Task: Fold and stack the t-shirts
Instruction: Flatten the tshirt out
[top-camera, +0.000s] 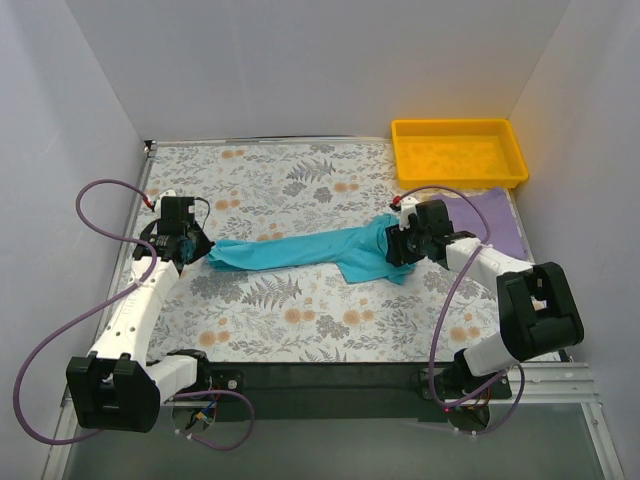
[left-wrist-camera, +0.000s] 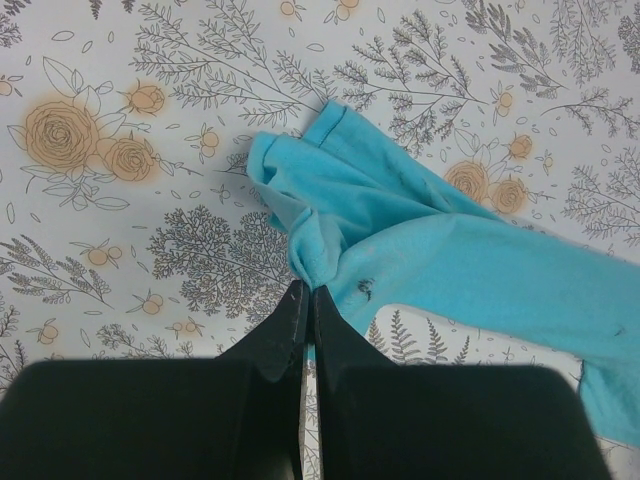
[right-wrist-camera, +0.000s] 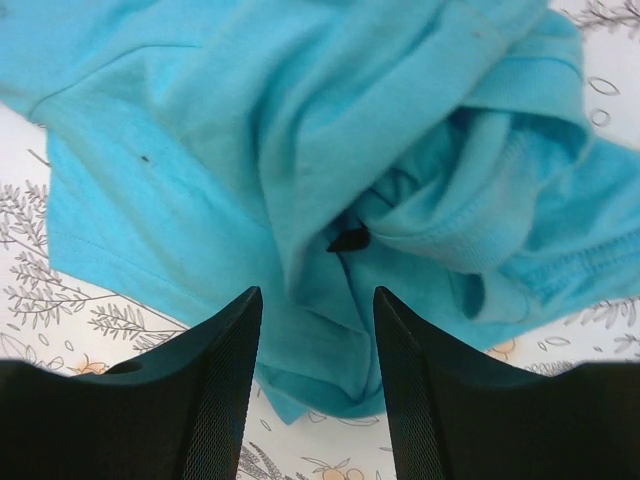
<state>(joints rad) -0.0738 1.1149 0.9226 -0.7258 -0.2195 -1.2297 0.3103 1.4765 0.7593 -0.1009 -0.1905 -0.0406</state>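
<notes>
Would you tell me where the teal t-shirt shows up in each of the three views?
Top external: teal t-shirt stretched across mid-table, between the two arms.
Left wrist: teal t-shirt from centre to right edge, bunched end at bottom centre.
Right wrist: teal t-shirt fills most of the frame, crumpled.
Shared landmark: the floral table cover beneath it.

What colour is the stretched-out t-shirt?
The t-shirt is teal, clearest in the right wrist view.

The left hand (left-wrist-camera: 305, 300) pinches the teal t-shirt's (left-wrist-camera: 420, 240) bunched edge; floral tablecloth (left-wrist-camera: 120, 200) lies beneath.
</notes>
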